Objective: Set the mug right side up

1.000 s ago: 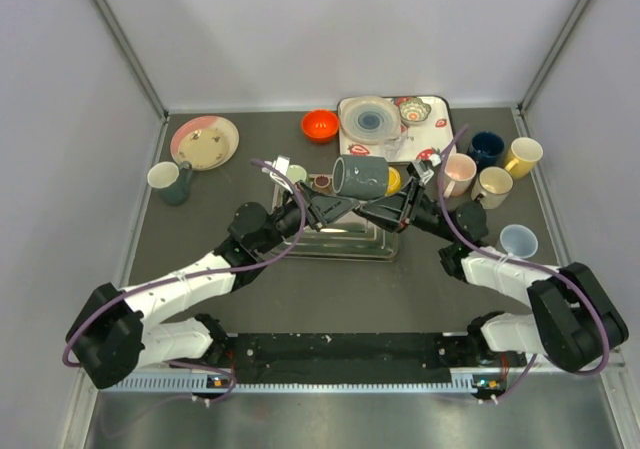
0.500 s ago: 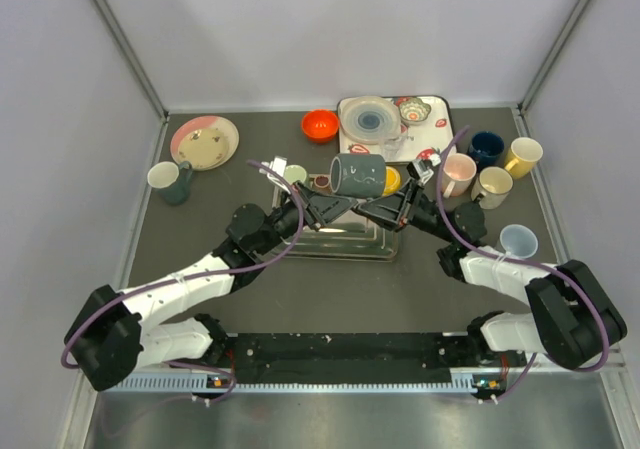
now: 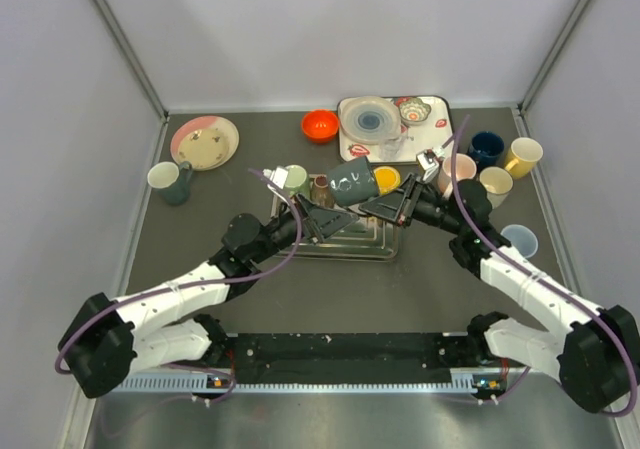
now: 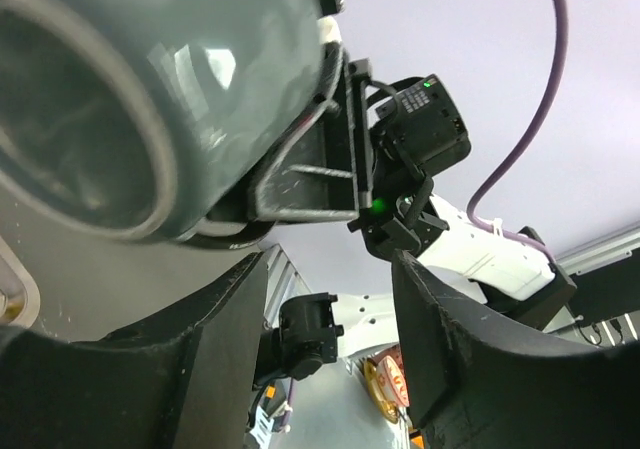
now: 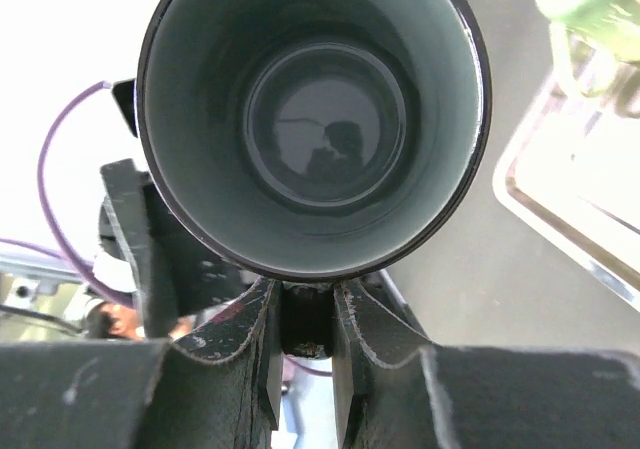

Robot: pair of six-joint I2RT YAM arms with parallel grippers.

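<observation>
The dark grey mug [image 3: 352, 182] hangs in the air over the far edge of the metal tray [image 3: 340, 247], lying on its side. My right gripper [image 3: 385, 205] is shut on its handle; in the right wrist view the mug [image 5: 310, 119] shows its open mouth, with the handle pinched between the fingers [image 5: 250, 329] of the gripper [image 5: 308, 304]. My left gripper [image 3: 322, 215] sits just left of and below the mug. In its own view the mug [image 4: 150, 89] is above the gripper [image 4: 330, 309], which is open with nothing between its fingers.
A green cup [image 3: 296, 178] stands at the tray's far left corner. Behind are an orange bowl [image 3: 320, 125], a pink plate [image 3: 204, 141] and a white tray of dishes [image 3: 442, 119]. Several mugs [image 3: 495, 179] cluster at the right; one mug [image 3: 170, 181] stands at the left.
My left gripper has opened and let go of the mug, which now hangs from the right gripper alone. The mug has shifted slightly to the front and tilted.
</observation>
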